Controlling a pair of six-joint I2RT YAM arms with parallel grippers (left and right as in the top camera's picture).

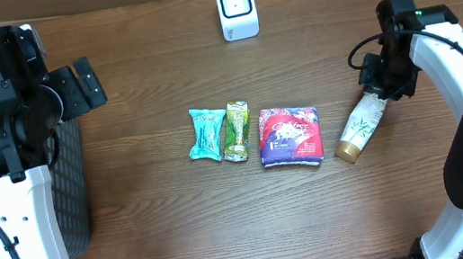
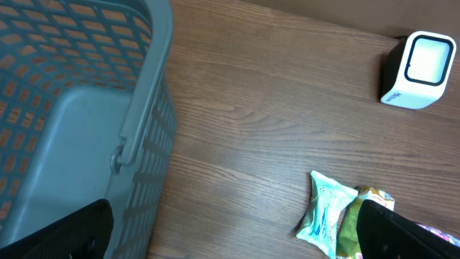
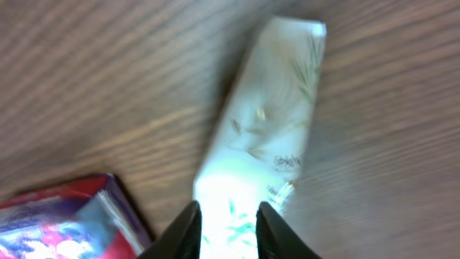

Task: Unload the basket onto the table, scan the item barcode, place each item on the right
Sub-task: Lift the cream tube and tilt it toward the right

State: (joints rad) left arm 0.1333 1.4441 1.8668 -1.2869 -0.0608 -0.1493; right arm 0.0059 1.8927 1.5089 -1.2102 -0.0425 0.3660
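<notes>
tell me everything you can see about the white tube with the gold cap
The white plastic-looking tube with green leaf print has a gold cap at the end toward the purple packet, with a gap between them. It lies flat and slanted on the brown wooden table. The right gripper is at its other end; whether it presses the tube yet is unclear.

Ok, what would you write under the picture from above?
Right gripper at the white tube's end; the scanner stands farther back.
</notes>
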